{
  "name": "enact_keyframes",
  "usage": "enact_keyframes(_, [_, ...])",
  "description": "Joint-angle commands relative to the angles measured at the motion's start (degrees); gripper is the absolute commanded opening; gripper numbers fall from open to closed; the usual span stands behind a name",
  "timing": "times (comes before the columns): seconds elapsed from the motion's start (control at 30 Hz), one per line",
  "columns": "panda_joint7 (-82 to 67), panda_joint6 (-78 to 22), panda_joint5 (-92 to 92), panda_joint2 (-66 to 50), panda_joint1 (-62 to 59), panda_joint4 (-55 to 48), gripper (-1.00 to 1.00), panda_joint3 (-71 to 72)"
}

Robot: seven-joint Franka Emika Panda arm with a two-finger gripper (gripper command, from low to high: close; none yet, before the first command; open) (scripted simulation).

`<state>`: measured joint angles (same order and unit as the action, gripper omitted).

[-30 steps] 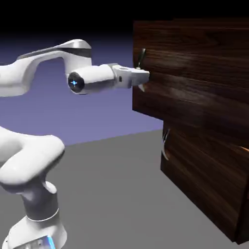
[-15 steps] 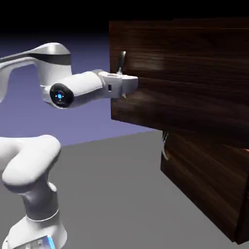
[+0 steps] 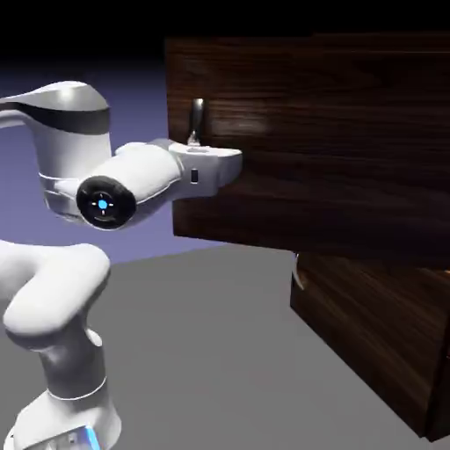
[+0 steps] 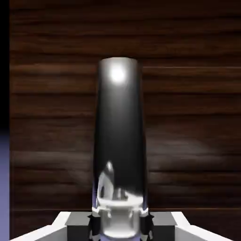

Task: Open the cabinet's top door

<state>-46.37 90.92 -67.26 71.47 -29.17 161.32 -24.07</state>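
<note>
The cabinet [image 3: 387, 88] is a big dark wood-grain box on the exterior view's right. Its top door [image 3: 290, 158] stands pulled out from the cabinet's front, well past the lower panel [image 3: 369, 343]. A grey metal handle [image 3: 197, 119] sticks up at the door's left edge. My gripper [image 3: 211, 156] is shut on the handle's lower part, pressed close to the door. In the hand view the handle [image 4: 120, 136] fills the middle as a tall shiny bar, clamped between my gripper [image 4: 120, 221] jaws, with the door's wood [image 4: 188, 117] behind it.
The lower panel carries a like handle [image 3: 299, 272] at its left edge, under the opened door. My white arm [image 3: 61, 290] rises from the lower left over the grey table [image 3: 211, 352].
The top door has come out steadily toward the exterior view's left, its edge and handle moving with my hand. My arm has drawn back and the wrist has dropped a little.
</note>
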Motion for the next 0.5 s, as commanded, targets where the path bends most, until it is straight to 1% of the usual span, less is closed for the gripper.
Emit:
enact_keyframes(0.0, [-0.49,-1.55,1.78,-1.31,0.62,-1.18,-1.0,-2.07])
enact_keyframes(0.23, [-3.99,-13.37,12.95,-11.46,8.42,-12.26,-1.0,-16.61])
enact_keyframes(0.47, [-6.73,-25.17,20.57,-20.49,21.57,-26.49,-1.0,-31.0])
